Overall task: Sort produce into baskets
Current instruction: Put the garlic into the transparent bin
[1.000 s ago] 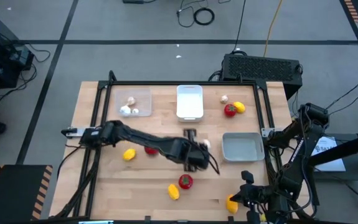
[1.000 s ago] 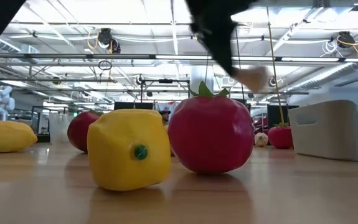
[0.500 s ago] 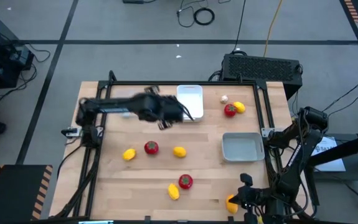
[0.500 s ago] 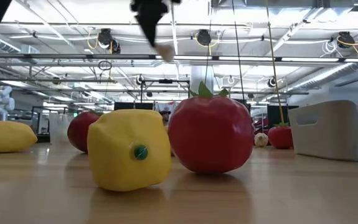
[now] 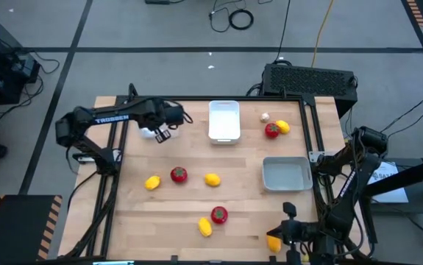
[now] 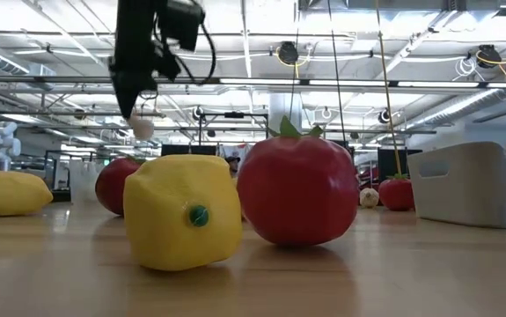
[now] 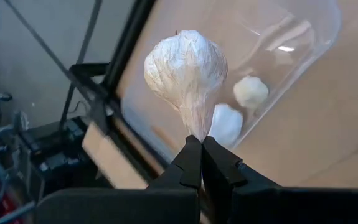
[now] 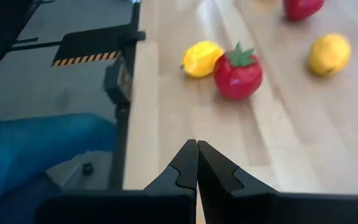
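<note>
My left gripper (image 5: pixel 162 133) is shut on a whitish garlic bulb (image 7: pixel 186 68) and hangs above the clear tray (image 7: pixel 303 43) at the table's far left. The low view shows the bulb (image 6: pixel 142 129) high over the table. Three garlic bulbs (image 7: pixel 251 92) lie in that tray. The white tray (image 5: pixel 224 120) stands at the far middle and the grey tray (image 5: pixel 286 174) at the right. My right gripper (image 8: pixel 197 149) is shut and empty at the near right edge, beside an orange fruit (image 5: pixel 273 241). My left gripper pinches the garlic bulb's thin stem end (image 7: pixel 195 121) between its two fingertips. The round body stands out past the fingertips. The fingers point down, and the bulb hangs below them, lifted clear of the tray and the table.
Loose on the table: a yellow fruit (image 5: pixel 152 182), a tomato (image 5: pixel 178 174), a yellow fruit (image 5: pixel 212 179), a tomato (image 5: pixel 218 214) with a yellow fruit (image 5: pixel 205 227), and at the far right a tomato (image 5: pixel 271 130), a yellow fruit (image 5: pixel 282 126) and a garlic bulb (image 5: pixel 265 116). A black box (image 5: pixel 310 79) stands behind.
My left gripper has gone from the table's middle toward the far left edge, carrying the garlic bulb clear of the table. It now hangs over the clear tray and has stayed shut on the bulb.
</note>
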